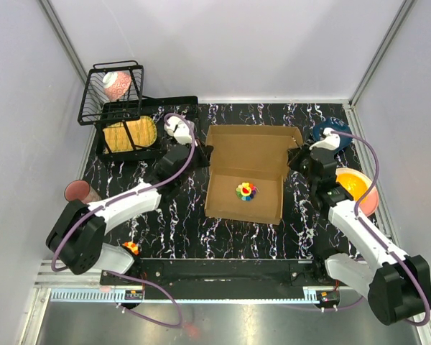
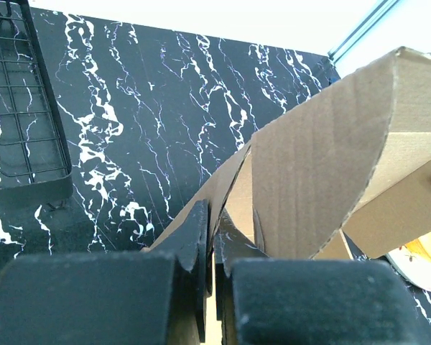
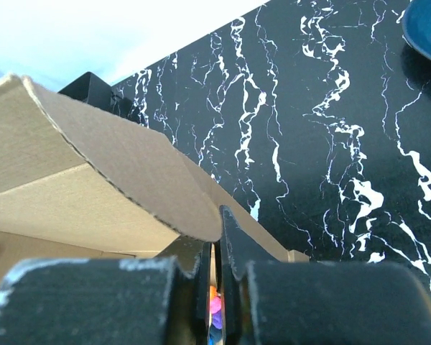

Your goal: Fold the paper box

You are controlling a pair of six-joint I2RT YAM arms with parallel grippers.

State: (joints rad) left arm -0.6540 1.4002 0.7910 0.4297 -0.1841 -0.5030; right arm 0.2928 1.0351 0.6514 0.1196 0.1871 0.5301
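Observation:
The paper box (image 1: 244,154) is plain brown cardboard, standing open in the middle of the black marbled table with its side walls up and its lid flap held up between my grippers. A small multicoloured toy (image 1: 246,191) lies inside it. My left gripper (image 1: 201,152) is at the raised lid's left edge. In the left wrist view it (image 2: 214,215) is shut on the edge of the cardboard (image 2: 323,158). My right gripper (image 1: 297,159) is at the raised lid's right edge. In the right wrist view it (image 3: 215,223) is shut on the cardboard lid (image 3: 79,180), with the toy showing between its fingers.
A black wire basket (image 1: 111,90) holding a pinkish object stands at the back left. A black tray (image 1: 111,154) with a yellow item lies in front of it. A reddish cup (image 1: 81,191) lies at the left. A blue dish (image 1: 330,129) and an orange bowl (image 1: 355,183) are at the right.

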